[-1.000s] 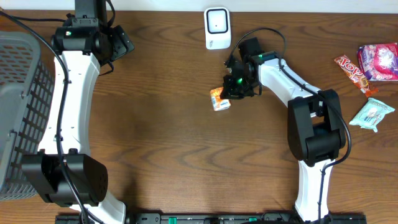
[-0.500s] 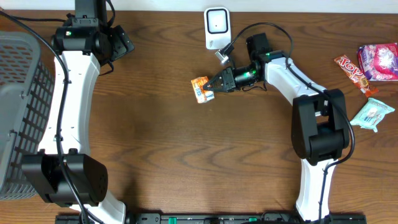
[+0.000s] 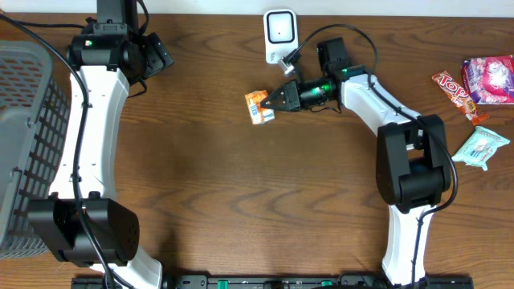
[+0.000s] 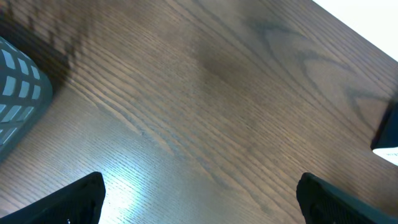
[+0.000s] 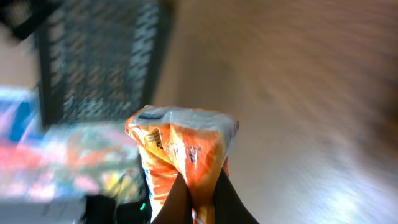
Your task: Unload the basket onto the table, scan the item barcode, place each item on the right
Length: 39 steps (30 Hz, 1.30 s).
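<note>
My right gripper [image 3: 275,101] is shut on a small orange and white snack packet [image 3: 258,106], held above the table left of the arm's wrist. In the right wrist view the packet [image 5: 183,149] rises from between the two dark fingertips [image 5: 173,200], pinched at its lower end. A white barcode scanner [image 3: 281,35] stands at the table's far edge, up and right of the packet. My left gripper [image 4: 199,199] is open over bare wood, with only its two black fingertips [image 4: 68,202] showing. In the overhead view the left gripper [image 3: 159,56] sits at the far left.
A grey mesh basket [image 3: 28,136] fills the left edge. At the far right lie a red bar wrapper [image 3: 454,90], a pink packet [image 3: 490,79] and a teal packet [image 3: 480,148]. The right wrist view shows the basket [image 5: 99,56] in the distance.
My right arm has swung the packet up off the table and leftward, turning the wrist sideways. The left arm has not moved.
</note>
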Each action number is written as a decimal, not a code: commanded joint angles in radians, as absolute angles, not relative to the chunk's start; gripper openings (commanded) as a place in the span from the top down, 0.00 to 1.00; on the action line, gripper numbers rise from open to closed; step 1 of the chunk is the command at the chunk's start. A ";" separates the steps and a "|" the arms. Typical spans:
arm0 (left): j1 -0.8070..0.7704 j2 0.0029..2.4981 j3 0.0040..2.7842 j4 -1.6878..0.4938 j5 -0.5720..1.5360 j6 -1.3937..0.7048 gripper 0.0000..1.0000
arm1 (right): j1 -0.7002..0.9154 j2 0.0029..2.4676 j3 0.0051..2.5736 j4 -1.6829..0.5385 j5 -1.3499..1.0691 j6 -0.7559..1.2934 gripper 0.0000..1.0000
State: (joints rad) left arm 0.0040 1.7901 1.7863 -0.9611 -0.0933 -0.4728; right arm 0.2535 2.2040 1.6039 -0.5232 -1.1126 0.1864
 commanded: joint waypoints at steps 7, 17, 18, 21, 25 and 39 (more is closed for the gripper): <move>0.004 1.794 1.784 -0.961 -0.110 -0.468 0.02 | 0.212 2.127 1.878 -0.620 -0.121 0.352 0.99; 0.004 1.794 1.784 -0.961 -0.110 -0.468 0.02 | 0.378 2.183 1.921 -0.213 0.443 -0.112 0.99; 0.004 1.794 1.784 -0.961 -0.110 -0.468 0.02 | 0.387 2.197 1.921 -0.178 0.443 -0.152 0.99; 0.004 1.794 1.784 -0.961 -0.110 -0.468 0.02 | 0.418 2.249 1.921 -0.093 0.443 -0.339 0.99; 0.004 1.794 1.784 -0.961 -0.110 -0.468 0.02 | 0.457 2.325 1.921 -0.034 0.444 -0.587 0.99; 0.004 1.794 1.784 -0.960 -0.110 -0.468 0.02 | 0.475 2.337 1.923 0.144 0.744 -0.562 0.99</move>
